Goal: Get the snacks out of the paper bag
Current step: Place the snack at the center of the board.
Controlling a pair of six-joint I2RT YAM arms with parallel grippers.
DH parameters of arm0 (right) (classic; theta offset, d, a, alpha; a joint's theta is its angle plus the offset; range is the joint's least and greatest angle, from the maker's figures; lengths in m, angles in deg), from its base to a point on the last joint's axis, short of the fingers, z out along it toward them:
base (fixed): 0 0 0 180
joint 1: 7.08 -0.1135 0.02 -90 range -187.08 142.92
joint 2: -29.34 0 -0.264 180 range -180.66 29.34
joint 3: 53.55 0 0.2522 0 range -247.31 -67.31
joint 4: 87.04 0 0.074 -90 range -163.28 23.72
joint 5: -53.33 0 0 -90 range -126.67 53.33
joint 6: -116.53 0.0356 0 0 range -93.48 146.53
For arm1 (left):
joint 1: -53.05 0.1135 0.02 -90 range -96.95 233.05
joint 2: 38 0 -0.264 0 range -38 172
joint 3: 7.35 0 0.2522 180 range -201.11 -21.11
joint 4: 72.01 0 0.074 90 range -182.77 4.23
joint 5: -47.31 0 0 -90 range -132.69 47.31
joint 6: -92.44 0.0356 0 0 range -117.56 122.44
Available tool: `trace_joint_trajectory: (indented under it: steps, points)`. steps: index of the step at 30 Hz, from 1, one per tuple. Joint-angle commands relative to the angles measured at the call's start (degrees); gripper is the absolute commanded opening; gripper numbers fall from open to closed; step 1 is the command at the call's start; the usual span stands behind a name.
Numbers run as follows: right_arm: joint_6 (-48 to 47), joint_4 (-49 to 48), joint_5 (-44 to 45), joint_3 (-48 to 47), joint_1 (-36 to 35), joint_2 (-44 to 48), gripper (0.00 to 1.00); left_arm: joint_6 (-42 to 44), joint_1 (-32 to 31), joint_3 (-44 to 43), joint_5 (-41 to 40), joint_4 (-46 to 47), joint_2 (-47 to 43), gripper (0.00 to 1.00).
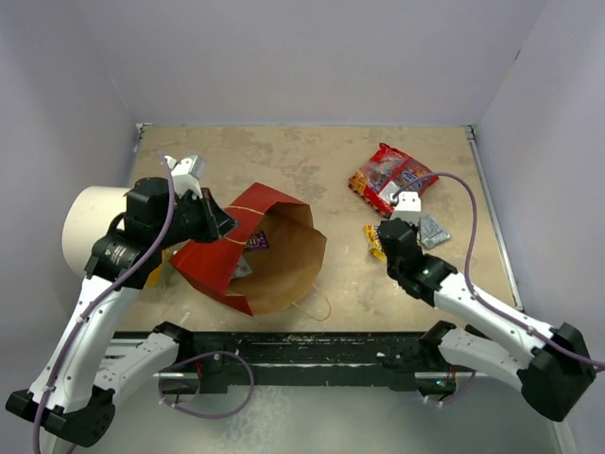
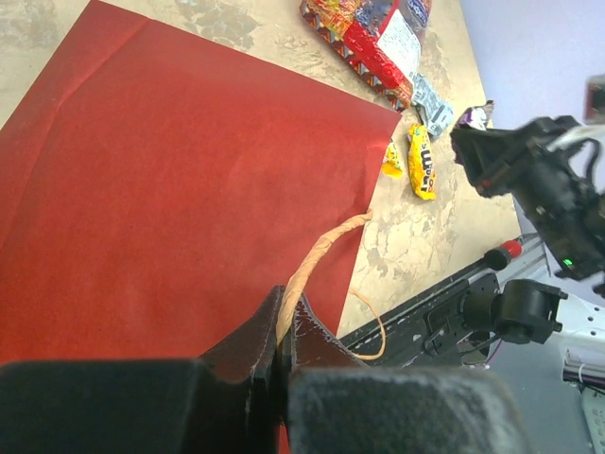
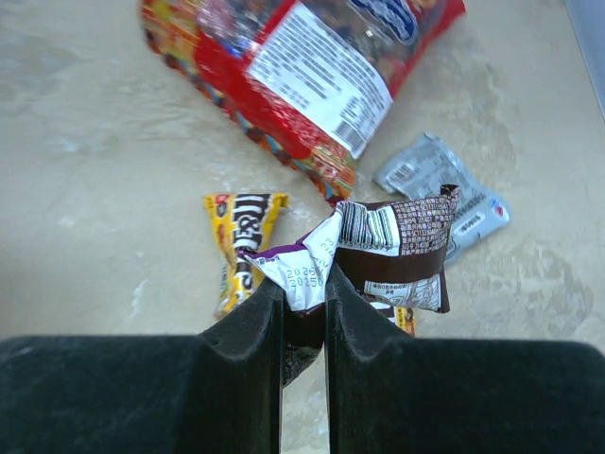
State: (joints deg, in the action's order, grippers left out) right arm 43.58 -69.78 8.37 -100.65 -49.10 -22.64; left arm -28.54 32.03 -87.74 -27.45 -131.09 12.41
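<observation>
The right gripper [image 3: 304, 284] has its jaws nearly closed on a crumpled purple-and-white candy pack [image 3: 295, 267]. A brown wrapper [image 3: 406, 253] hangs against it; one pack or two, I cannot tell. The left gripper [image 2: 284, 331] is clamped on the tan string handle of the paper bag [image 1: 203, 265]. The bag lies on its side with its mouth open. Inside it are one purple pack [image 1: 257, 240] and one silver-grey packet [image 1: 242, 270]. Well to the bag's right lie one large red snack bag [image 1: 378, 175], two yellow packs [image 2: 423, 161] and one silver packet [image 3: 425, 175].
</observation>
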Motion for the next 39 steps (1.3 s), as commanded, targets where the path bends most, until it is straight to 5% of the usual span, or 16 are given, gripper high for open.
trace_joint_trajectory:
  steps: [1,8,17,21,28,33,39]
  points:
    - [11.65,-3.73,-1.80,-4.28,5.72,-6.72,0.00,-1.72,-0.09,-0.35,-0.79,0.66,-1.66,0.00]
    - [26.18,7.20,-14.31,-10.82,14.60,-20.82,0.00,-2.06,-0.13,-0.34,-0.20,-0.18,-1.93,0.00]
    - [43.77,19.40,-11.84,-13.97,15.37,-25.77,0.00,-2.05,-0.15,0.35,0.97,-0.48,-2.52,0.00]
    - [46.38,20.05,-11.97,-14.50,15.39,-23.94,0.28,-1.55,-0.08,0.10,1.12,-1.20,-2.54,0.00]
    - [29.62,6.98,-17.08,-11.90,15.39,-16.14,0.72,-0.59,-0.05,2.24,3.91,1.29,-5.53,0.00]
    - [11.64,-6.96,-29.76,-7.19,15.30,-9.16,0.76,-0.27,-0.10,3.54,6.64,4.19,-7.31,0.00]
    - [-8.81,-31.23,-69.76,1.26,11.80,-1.98,0.75,3.63,-0.03,3.07,7.34,3.01,-5.68,0.00]
